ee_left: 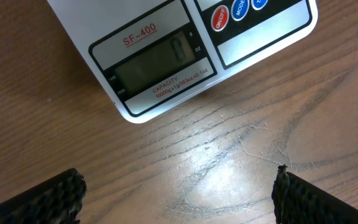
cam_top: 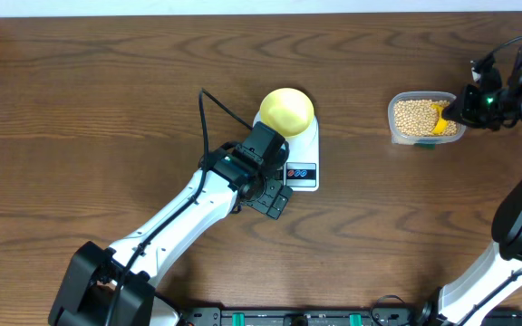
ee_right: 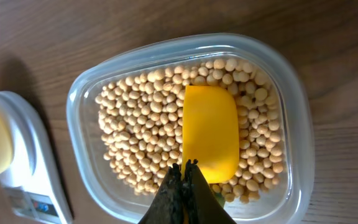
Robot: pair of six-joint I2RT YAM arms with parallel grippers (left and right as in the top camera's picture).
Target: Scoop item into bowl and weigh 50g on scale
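Note:
The pale yellow bowl [cam_top: 286, 110] sits on the white scale [cam_top: 304, 156], whose grey display [ee_left: 157, 62] and red and blue buttons show in the left wrist view. My left gripper [cam_top: 276, 197] hovers just in front of the scale [ee_left: 166, 37], open wide over bare wood, its fingers [ee_left: 48, 199] far apart. At the right, the beige beans [cam_top: 413, 116] fill a clear tub [cam_top: 393, 127]. My right gripper [ee_right: 184, 167] is shut on the handle of a yellow scoop [ee_right: 210, 130], whose head rests on the beans [ee_right: 142, 124].
The tub's rim [ee_right: 79, 124] lies well to the right of the scale. The left arm [cam_top: 179, 222] stretches diagonally from the near edge. A black cable [cam_top: 208, 113] rises beside the bowl. The table's far edge runs along the top.

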